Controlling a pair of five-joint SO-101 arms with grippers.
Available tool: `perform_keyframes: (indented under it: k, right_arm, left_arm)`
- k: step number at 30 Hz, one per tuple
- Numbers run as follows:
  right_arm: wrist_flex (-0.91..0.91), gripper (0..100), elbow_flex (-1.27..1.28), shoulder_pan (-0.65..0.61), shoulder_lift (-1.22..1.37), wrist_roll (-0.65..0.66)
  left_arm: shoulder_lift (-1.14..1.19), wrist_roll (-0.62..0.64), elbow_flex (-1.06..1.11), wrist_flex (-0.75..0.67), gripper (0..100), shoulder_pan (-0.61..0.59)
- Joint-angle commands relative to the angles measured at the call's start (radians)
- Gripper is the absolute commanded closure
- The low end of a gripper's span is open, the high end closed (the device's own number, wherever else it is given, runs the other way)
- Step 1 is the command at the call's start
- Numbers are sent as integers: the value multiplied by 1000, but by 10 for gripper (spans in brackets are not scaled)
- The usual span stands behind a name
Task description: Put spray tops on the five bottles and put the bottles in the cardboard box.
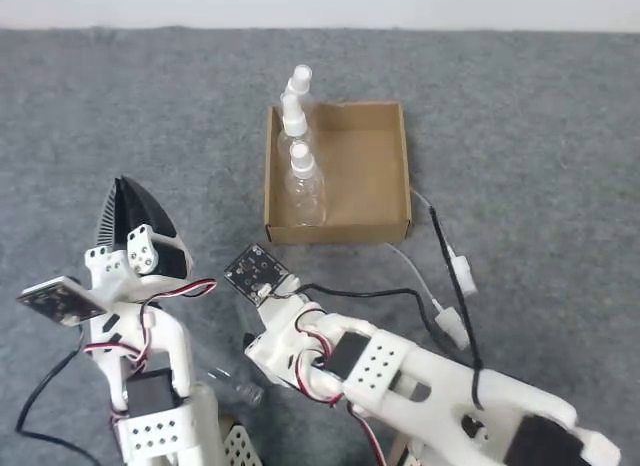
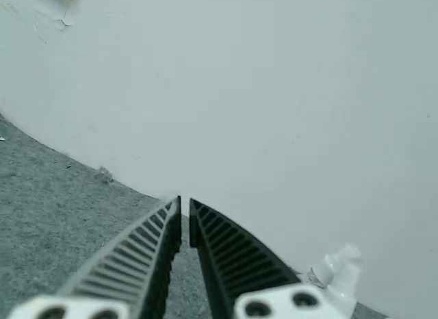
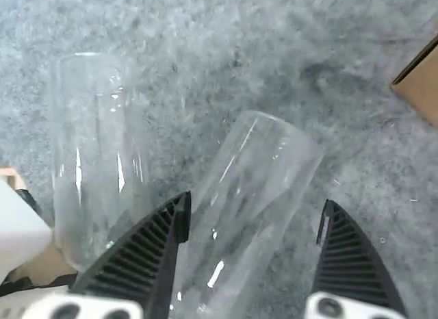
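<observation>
Where grey carpet covers the table point(image 1: 520, 106) below a white wall point(image 2: 274, 93), a clear bottle point(image 3: 253, 182) lies between the right arm's fingers point(image 3: 147, 244), which are spread apart, a second bottle point(image 3: 92, 148) just beside it; the left arm's fingers point(image 2: 147, 250) are together on nothing. At upper centre, the cardboard box point(image 1: 385, 166) holds three spray-topped bottles point(image 1: 303, 186)

Table cover point(image 1: 520, 106): grey fibrous cloth, rough, matt. Cardboard box point(image 1: 338, 229): brown paperboard, matt, raw cut edges. Bottles point(image 3: 256, 175): clear, probably plastic, smooth, glossy with streaked reflections. Spray tops point(image 1: 300, 78): white plastic, smooth. Left gripper point(image 2: 185, 204): fingers point(image 2: 229, 247) black plastic, ribbed, matt. Arm shells point(image 1: 400, 371): white plastic, smooth, faintly glossy.
</observation>
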Motion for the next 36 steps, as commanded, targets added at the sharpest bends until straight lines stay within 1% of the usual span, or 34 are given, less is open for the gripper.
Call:
perform_keyframes:
  k: [1, 6, 10, 13, 16, 19, 22, 31, 36]
  right_arm:
    - [-16, 753, -71, -1, 42, -5]
    - [-5, 753, -86, 33, 74, -2]
    - [91, 753, -117, 36, 74, 74]
    - [185, 760, -163, 38, 74, 72]
    - [269, 837, -218, 54, 74, 72]
    - [292, 936, -244, 82, 74, 72]
    - [297, 983, -247, 93, 73, 77]
    - [320, 982, -249, 97, 47, 72]
    - [372, 983, -245, 151, -53, 72]
  left_arm:
    - [-23, -14, -13, -17, 987, -3]
    - [-23, -14, -13, -17, 987, -3]
    - [-23, -15, -13, -17, 987, -3]
    - [-23, -15, -13, -17, 987, -3]
    - [-23, -15, -13, -17, 987, -3]
    - [-23, -15, -13, -17, 987, -3]
    - [-23, -15, -13, -17, 987, -3]
    - [-23, -15, -13, -17, 987, -3]
    - [-23, -15, -13, -17, 987, -3]
